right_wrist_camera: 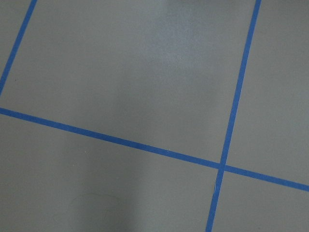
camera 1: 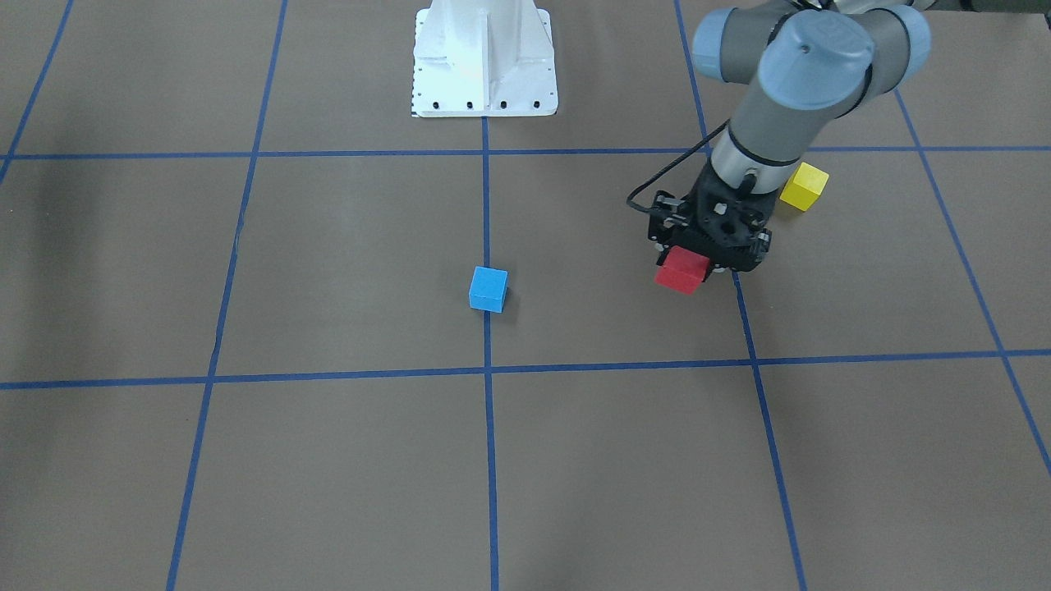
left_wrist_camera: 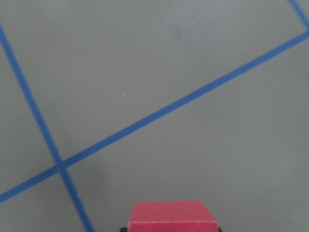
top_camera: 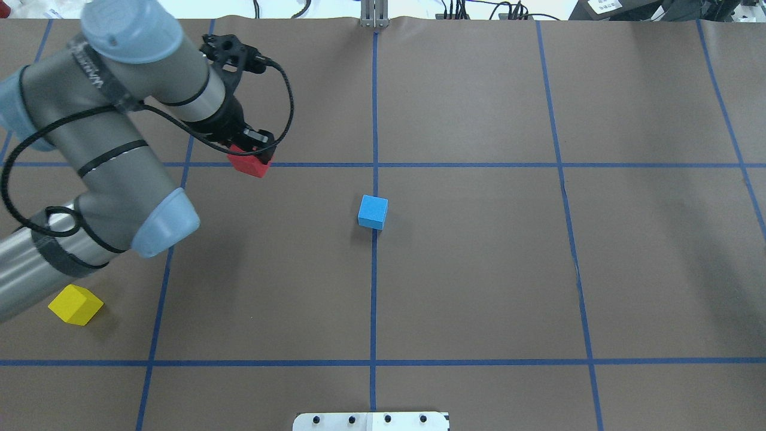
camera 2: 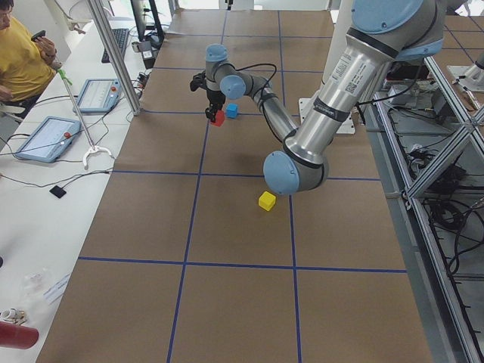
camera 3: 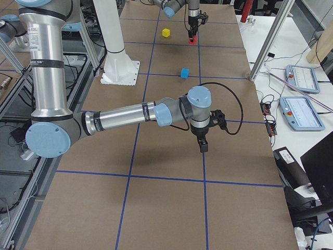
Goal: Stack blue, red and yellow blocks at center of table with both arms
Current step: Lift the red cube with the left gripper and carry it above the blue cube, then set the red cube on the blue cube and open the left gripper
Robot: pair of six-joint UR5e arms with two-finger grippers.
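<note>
1. Left gripper (top_camera: pixel 251 149): black, two-finger, clamped on a small matte red cube (top_camera: pixel 250 163). In the left wrist view the red cube (left_wrist_camera: pixel 174 216) fills the bottom edge with tape lines beyond it. It looks lifted clear, but that is a judgement only.
2. Small matte blue cube (top_camera: pixel 373 212): rests on the brown paper-covered tabletop (top_camera: pixel 479 269), on the centre blue tape line (top_camera: pixel 374 299). It reads as the stack base, in place at centre.
3. Key relation, overhead view: the blue cube lies at about 4 o'clock from the left gripper, well apart.
4. Axes: the cubes have no long axis. The blue cube's faces sit nearly square to the tape grid. The red cube looks turned a little off it, so a small wrist twist may be wanted before setting down.
5. Between the two cubes there is only bare paper and tape.
6. Small matte yellow cube (top_camera: pixel 75 304): on the tabletop between 7 and 8 o'clock from the left gripper, near the left forearm, well apart from the blue cube.
7. Right gripper (camera 3: pixel 203 145): shows in the exterior right view and at the top edge of the left view, low over the tabletop, well apart from the blue cube. Cannot tell whether its fingers are apart or together. Its wrist view gives only paper and a tape crossing.
8. The left arm is judged nearer, and it is loaded. Risk: an off-centre release could tip the red cube off the blue cube.
9. White robot base plate (top_camera: pixel 371 421): at 6 o'clock from the blue cube, well apart.
</note>
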